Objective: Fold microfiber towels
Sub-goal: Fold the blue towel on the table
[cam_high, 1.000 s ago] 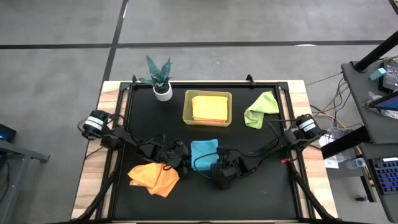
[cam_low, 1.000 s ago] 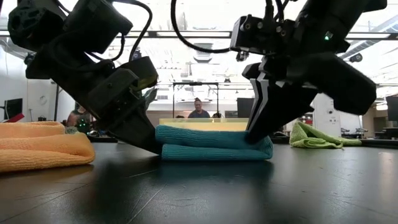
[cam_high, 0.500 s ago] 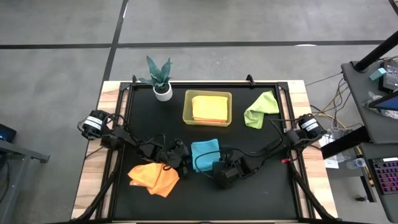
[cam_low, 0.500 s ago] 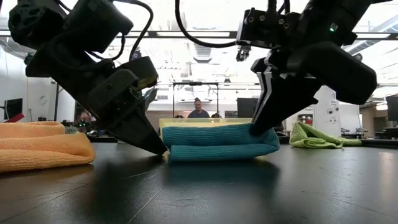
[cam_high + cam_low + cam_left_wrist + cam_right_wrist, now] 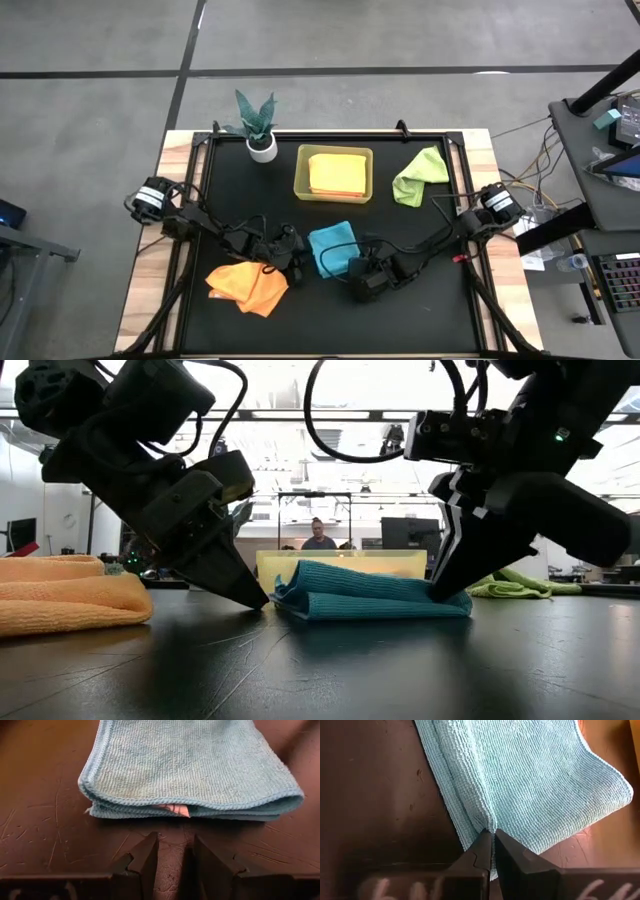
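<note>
Black mat [image 5: 420, 300]: folded teal towel [image 5: 333, 248] at centre. R gripper [image 5: 493, 851] pinches its edge; L gripper [image 5: 173, 854] just beside it, fingers apart, empty.

Lay folded at mid-table in front of the translucent yellow rectangular bin [image 5: 334, 173]: teal blue ribbed microfiber towel [image 5: 331, 248], layers stacked, one corner skewed. Sat flat inside that bin: folded orange-yellow towel [image 5: 337, 172] over a pink edge. Lay crumpled just right of the bin: lime green towel [image 5: 419, 175]. Sprawled loosely front-left of the bin: second orange-yellow towel [image 5: 247, 286].
</note>
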`<action>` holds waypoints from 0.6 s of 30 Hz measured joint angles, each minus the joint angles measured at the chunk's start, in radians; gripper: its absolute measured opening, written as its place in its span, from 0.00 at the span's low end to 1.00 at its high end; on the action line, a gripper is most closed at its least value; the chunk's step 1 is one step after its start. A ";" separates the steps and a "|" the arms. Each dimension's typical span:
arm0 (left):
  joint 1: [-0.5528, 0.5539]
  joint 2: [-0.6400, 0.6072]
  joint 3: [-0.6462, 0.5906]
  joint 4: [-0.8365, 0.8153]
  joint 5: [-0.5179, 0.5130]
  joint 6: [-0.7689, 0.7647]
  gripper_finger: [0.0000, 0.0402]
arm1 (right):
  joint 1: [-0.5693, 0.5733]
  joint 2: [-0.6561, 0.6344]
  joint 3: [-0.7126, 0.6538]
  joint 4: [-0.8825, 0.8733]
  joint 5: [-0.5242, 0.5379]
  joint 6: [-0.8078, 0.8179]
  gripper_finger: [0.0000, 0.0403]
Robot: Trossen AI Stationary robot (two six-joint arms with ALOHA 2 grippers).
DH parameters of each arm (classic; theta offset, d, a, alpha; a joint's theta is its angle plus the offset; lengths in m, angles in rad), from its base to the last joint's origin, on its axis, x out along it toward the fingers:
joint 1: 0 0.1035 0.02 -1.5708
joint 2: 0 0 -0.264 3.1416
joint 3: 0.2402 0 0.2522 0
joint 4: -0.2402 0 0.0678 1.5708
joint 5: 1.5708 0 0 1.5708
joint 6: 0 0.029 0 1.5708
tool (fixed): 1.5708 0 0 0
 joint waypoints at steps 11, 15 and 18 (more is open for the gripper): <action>-0.009 -0.105 0.036 -0.011 0.047 0.100 0.29 | 0.000 -0.038 0.006 -0.035 -0.020 -0.014 0.19; -0.022 -0.117 0.075 0.001 0.046 0.127 0.29 | 0.002 -0.083 0.007 -0.081 -0.037 -0.014 0.28; -0.025 -0.091 0.115 0.001 0.046 0.137 0.29 | 0.004 -0.126 0.007 -0.099 -0.032 -0.026 0.33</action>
